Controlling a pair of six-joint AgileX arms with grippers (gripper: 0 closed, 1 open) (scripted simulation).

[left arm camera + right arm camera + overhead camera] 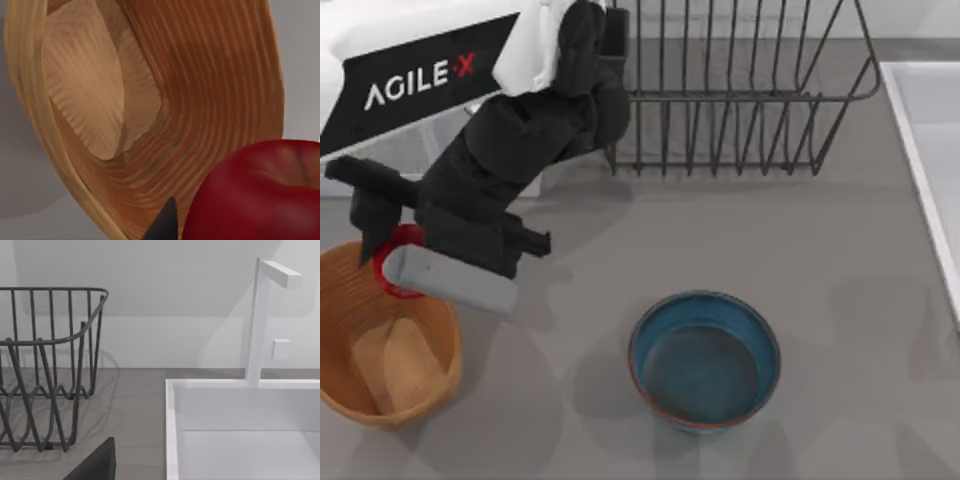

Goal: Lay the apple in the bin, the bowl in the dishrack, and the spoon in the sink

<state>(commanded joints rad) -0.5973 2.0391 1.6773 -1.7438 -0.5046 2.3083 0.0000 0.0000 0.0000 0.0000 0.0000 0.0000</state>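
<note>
My left gripper (pixel 405 255) is shut on the red apple (pixel 382 270) and holds it over the far rim of the tan woven bin (pixel 425 385) at the table's left. Up close in the left wrist view, the apple (pixel 260 195) hangs above the bin's ribbed inside (pixel 200 75). The blue bowl (pixel 705 360) stands upright and empty at the front middle. The dark wire dishrack (pixel 740 100) stands at the back, and the white sink (pixel 920 110) lies along the right edge. The spoon is out of view. A dark part of my right gripper (pixel 95 465) shows near the dishrack (pixel 50 340) and sink (pixel 172 430).
My left arm's black body covers the table between the bin and the dishrack. A white faucet (pixel 257 320) rises behind the sink. Open grey tabletop lies between the bowl, the dishrack and the sink.
</note>
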